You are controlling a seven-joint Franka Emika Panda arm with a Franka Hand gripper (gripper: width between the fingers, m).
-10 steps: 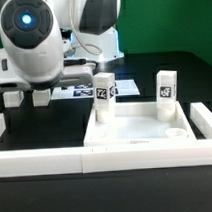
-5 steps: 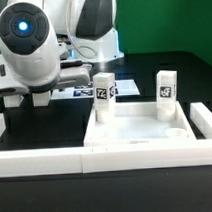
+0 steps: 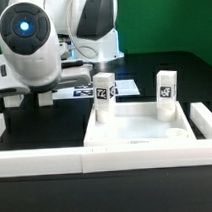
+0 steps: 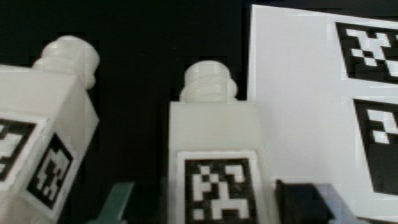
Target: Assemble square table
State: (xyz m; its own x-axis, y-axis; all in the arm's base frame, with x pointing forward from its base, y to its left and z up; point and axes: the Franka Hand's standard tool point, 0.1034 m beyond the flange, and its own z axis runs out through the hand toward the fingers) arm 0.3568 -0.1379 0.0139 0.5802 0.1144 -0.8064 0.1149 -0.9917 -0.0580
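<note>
Entry: gripper (image 4: 214,197), nudged toward the exterior view's left then halted, is closing astride a loose leg peg (image 4: 217,140) beside the marker board (image 4: 294,60); I judge a grasp imminent, square panel (image 3: 135,135) waiting nearby.

The closing claw (image 4: 214,205) straddles one leg peg (image 4: 217,140), between a second peg (image 4: 45,120) and the marker board (image 4: 294,80).

I read no words or numbers; only black-white tags (image 4: 217,188) on small white plastic leg pegs (image 4: 217,118) and the white marker board (image 4: 294,100).
</note>
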